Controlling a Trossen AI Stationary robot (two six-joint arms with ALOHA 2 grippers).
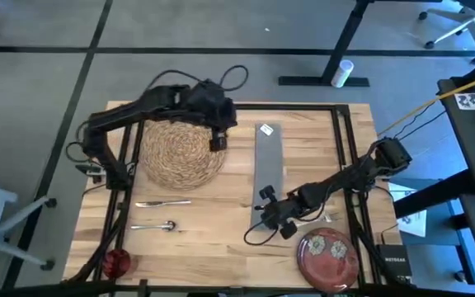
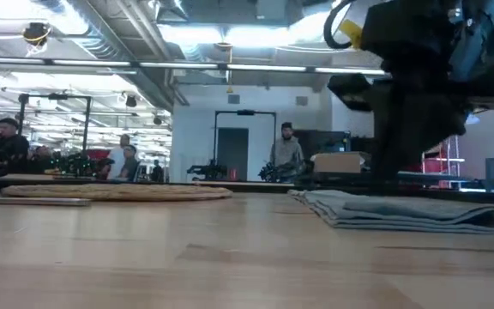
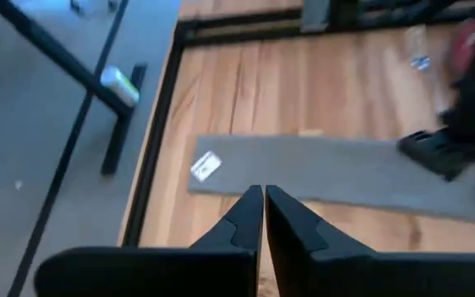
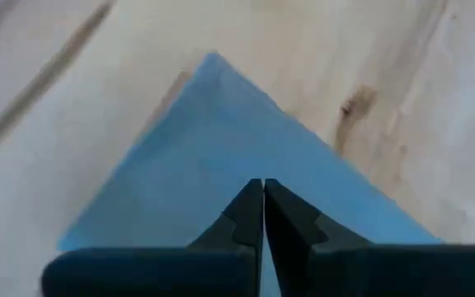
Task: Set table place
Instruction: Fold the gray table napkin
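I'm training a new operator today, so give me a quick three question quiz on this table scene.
1. True or false: the plate sits on the mat.
2. Which gripper is at the napkin's near end: A left, B right?
3. Fill in: the cup stands at the table's near ____ corner.

Key: 1 false; 2 B; 3 left.

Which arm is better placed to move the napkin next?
Probably the right: its tool hangs shut over the near end of the napkin, while the left tool, also shut, hovers beside the mat.
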